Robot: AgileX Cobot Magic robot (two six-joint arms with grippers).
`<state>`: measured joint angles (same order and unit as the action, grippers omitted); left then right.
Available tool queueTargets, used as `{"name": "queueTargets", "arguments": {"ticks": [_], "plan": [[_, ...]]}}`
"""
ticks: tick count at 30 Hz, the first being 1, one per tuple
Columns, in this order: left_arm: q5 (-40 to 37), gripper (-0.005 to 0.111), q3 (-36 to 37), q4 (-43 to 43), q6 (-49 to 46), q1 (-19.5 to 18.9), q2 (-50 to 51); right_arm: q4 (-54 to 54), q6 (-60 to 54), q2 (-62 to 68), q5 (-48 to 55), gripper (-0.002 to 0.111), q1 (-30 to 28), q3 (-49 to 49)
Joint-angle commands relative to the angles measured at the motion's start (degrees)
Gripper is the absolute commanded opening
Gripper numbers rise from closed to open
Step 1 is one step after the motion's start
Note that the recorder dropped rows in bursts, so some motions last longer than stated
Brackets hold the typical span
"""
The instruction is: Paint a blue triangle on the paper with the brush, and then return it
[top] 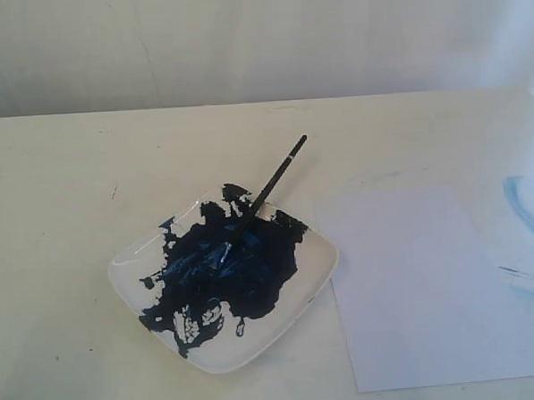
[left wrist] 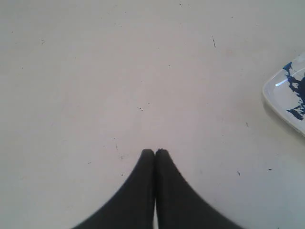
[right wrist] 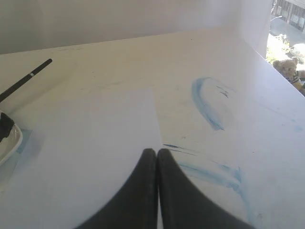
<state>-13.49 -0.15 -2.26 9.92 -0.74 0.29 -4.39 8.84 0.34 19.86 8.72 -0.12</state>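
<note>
While left tool (left wrist: pixel 155 151) and right tool (right wrist: pixel 156 150) together, one brush (top: pixel 262 197), one plate (top: pixel 127 268), one paper (top: pixel 424 290).

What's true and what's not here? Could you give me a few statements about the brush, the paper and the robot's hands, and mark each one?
1. The brush rests on the plate with its tip in the dark paint. True.
2. The paper has a blue triangle on it. False: the sheet is blank.
3. The right end effector grips the brush. False: it is shut on nothing.
4. Light-blue smears mark the table beside the paper. True.
5. The left end effector is wide open. False: it is shut.
</note>
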Motion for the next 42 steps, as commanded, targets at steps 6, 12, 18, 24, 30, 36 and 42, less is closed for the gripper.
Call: {"name": "queueTargets", "arguments": {"ticks": [6,12,18,24,30,36,42], "plan": [[0.17,0.0,0.15,0.25,0.42,0.23,-0.29,-0.13,0.0,-0.34,-0.23,0.0,0.35,0.12],[0.17,0.0,0.15,0.25,0.42,0.23,-0.29,-1.63,-0.56,-0.34,-9.23,0.0,0.36,0.12],[0.17,0.0,0.15,0.25,0.42,0.23,-0.29,-1.52,-1.08,-0.34,-22.34,0.0,0.36,0.12],[0.17,0.0,0.15,0.25,0.42,0.23,-0.29,-1.14,-1.08,-0.34,-45.25,0.0,0.36,0.12],[0.17,0.0,0.15,0.25,0.42,0.23,-0.29,14.53,-0.65,0.78,-40.18,0.0,0.36,-2.68],[0.17,0.0,0.15,0.25,0.42,0.23,-0.29,27.31,-15.49,18.4,-34.24,0.0,0.36,-15.79],[0.17,0.0,0.15,0.25,0.42,0.23,-0.29,27.31,-16.17,44.32,-8.62,0.0,0.36,-35.66]]}}
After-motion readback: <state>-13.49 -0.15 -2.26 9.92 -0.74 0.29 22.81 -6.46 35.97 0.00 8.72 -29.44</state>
